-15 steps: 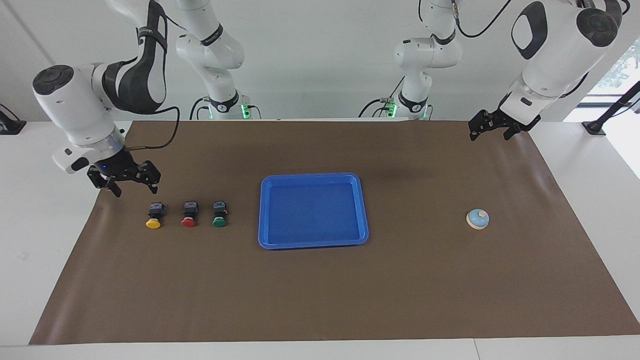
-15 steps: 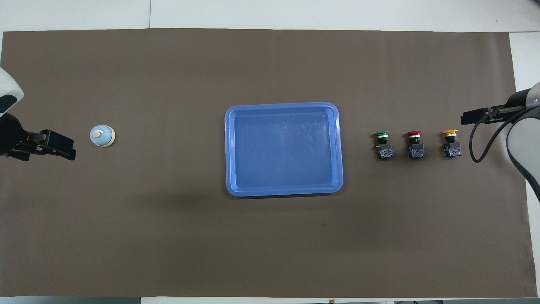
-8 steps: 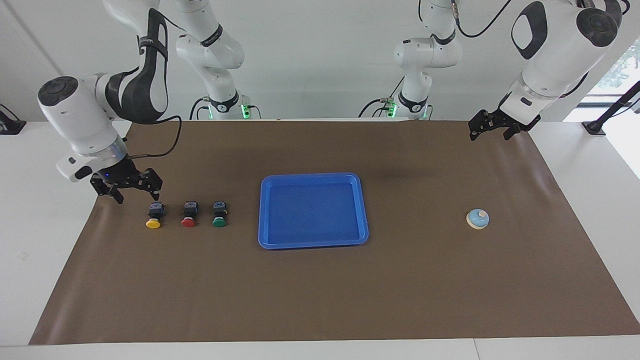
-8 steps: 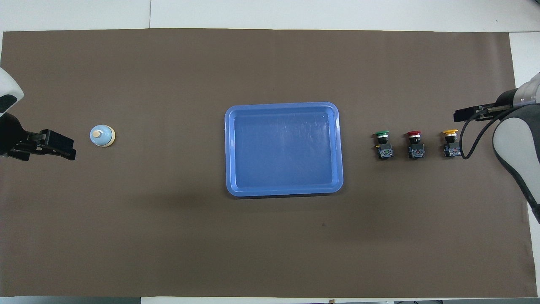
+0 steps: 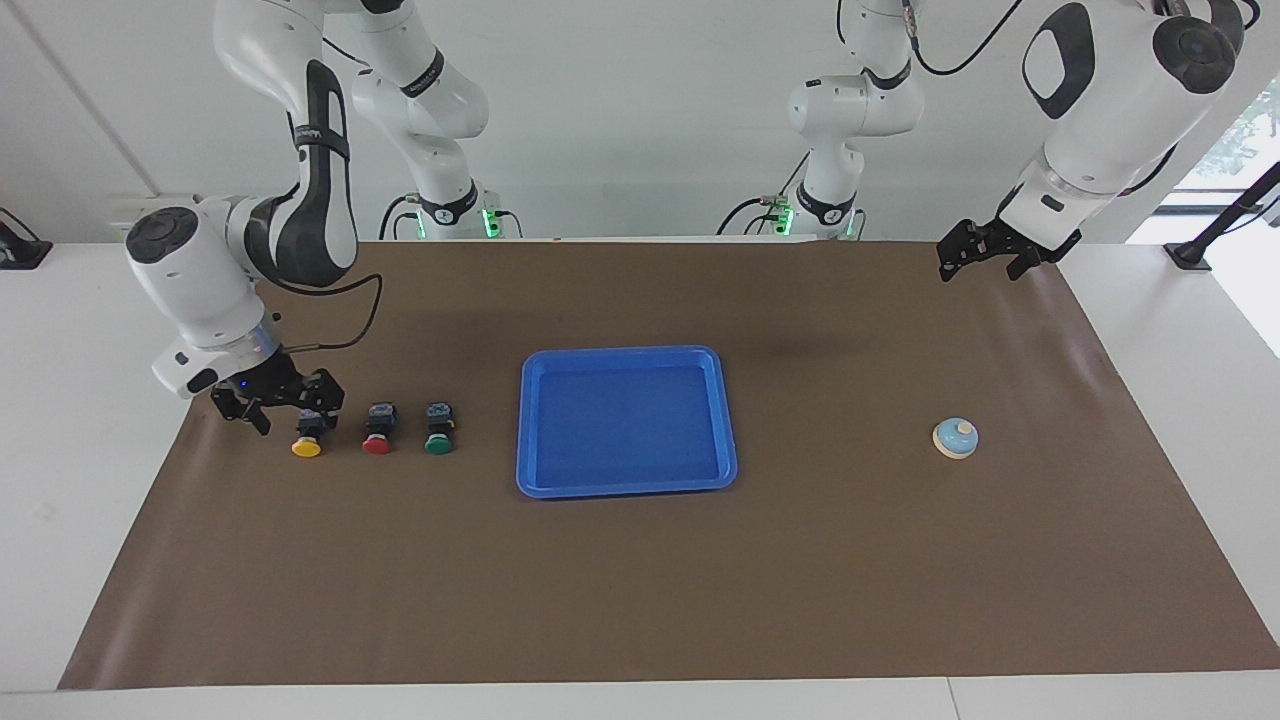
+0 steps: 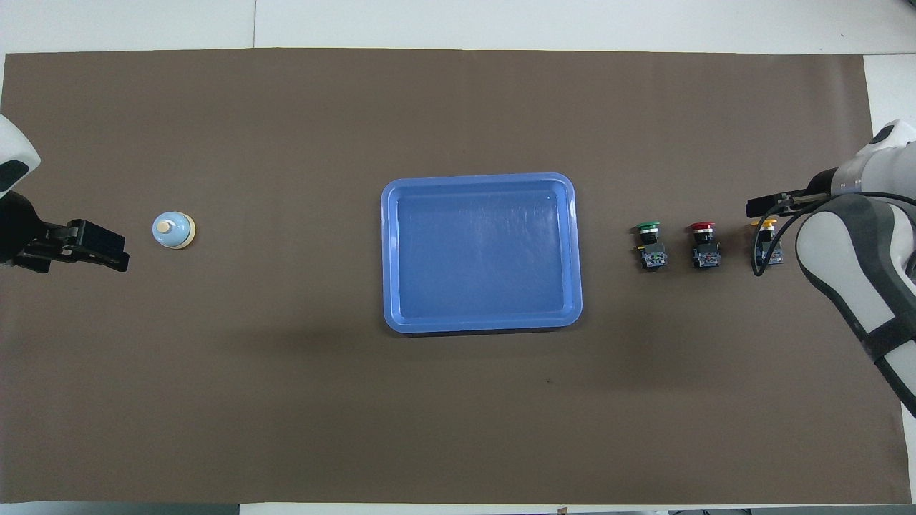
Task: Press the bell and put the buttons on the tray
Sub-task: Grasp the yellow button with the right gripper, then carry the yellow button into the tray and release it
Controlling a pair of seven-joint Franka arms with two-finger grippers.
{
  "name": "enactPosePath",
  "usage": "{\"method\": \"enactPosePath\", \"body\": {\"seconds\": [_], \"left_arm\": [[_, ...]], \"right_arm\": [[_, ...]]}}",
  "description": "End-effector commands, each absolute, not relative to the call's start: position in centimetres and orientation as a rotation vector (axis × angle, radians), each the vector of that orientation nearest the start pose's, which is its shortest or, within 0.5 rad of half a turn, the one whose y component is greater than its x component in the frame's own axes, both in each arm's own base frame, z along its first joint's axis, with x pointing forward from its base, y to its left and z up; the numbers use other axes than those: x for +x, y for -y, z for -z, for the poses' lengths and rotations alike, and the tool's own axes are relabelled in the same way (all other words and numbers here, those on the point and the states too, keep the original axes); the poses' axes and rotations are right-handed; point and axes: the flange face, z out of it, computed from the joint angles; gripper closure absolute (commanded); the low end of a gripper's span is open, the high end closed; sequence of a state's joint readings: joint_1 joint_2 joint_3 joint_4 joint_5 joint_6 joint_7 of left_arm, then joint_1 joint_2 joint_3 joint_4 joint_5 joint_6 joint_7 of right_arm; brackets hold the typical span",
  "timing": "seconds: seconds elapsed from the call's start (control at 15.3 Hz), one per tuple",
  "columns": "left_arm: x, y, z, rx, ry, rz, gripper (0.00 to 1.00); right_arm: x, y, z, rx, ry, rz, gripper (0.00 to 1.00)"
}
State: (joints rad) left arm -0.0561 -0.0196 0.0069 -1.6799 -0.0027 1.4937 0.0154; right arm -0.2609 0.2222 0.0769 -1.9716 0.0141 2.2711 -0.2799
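Three buttons lie in a row toward the right arm's end: yellow (image 5: 307,446), red (image 5: 377,444), green (image 5: 438,443). My right gripper (image 5: 296,416) is open and still well above the yellow button's black body, not touching it. In the overhead view the right gripper (image 6: 767,212) and arm partly cover the yellow button (image 6: 768,227), beside the red (image 6: 703,229) and green (image 6: 648,228) ones. The blue tray (image 5: 527,420) (image 6: 388,250) lies empty mid-table. The bell (image 5: 955,438) (image 6: 173,230) stands toward the left arm's end. My left gripper (image 5: 980,262) (image 6: 100,252) is open, raised, and waits.
A brown mat (image 5: 640,580) (image 6: 458,415) covers the table, with white table edge around it. The right arm's cable (image 5: 345,310) loops above the mat near the buttons.
My right gripper has come almost straight down toward the yellow button, and is still well above the table. The left arm, bell, tray and buttons have not moved.
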Motion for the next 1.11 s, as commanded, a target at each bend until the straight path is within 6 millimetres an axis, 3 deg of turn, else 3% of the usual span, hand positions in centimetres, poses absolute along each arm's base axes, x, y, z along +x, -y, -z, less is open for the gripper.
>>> {"method": "enactPosePath", "body": {"seconds": [0.0,0.33,0.72,0.78,1.04], "left_arm": [[53.3,2.6,-58.4,-3.139,-0.082,-0.259,0.00],[53.3,2.4,-58.4,-3.139,-0.077,-0.259,0.00],[53.3,2.4,-58.4,-3.139,-0.077,-0.259,0.00],[53.3,2.4,-58.4,-3.139,-0.077,-0.259,0.00],[53.3,2.4,-58.4,-3.139,-0.077,-0.259,0.00]], "right_arm": [[59.1,12.7,-34.6,-3.107,0.159,0.103,0.00],[58.8,13.8,-31.4,-3.089,0.154,0.044,0.00],[58.0,13.5,-29.5,-3.089,0.140,0.036,0.01],[57.9,13.4,-29.3,-3.089,0.142,0.036,0.11],[57.9,13.4,-29.4,-3.088,0.147,0.032,0.88]]}}
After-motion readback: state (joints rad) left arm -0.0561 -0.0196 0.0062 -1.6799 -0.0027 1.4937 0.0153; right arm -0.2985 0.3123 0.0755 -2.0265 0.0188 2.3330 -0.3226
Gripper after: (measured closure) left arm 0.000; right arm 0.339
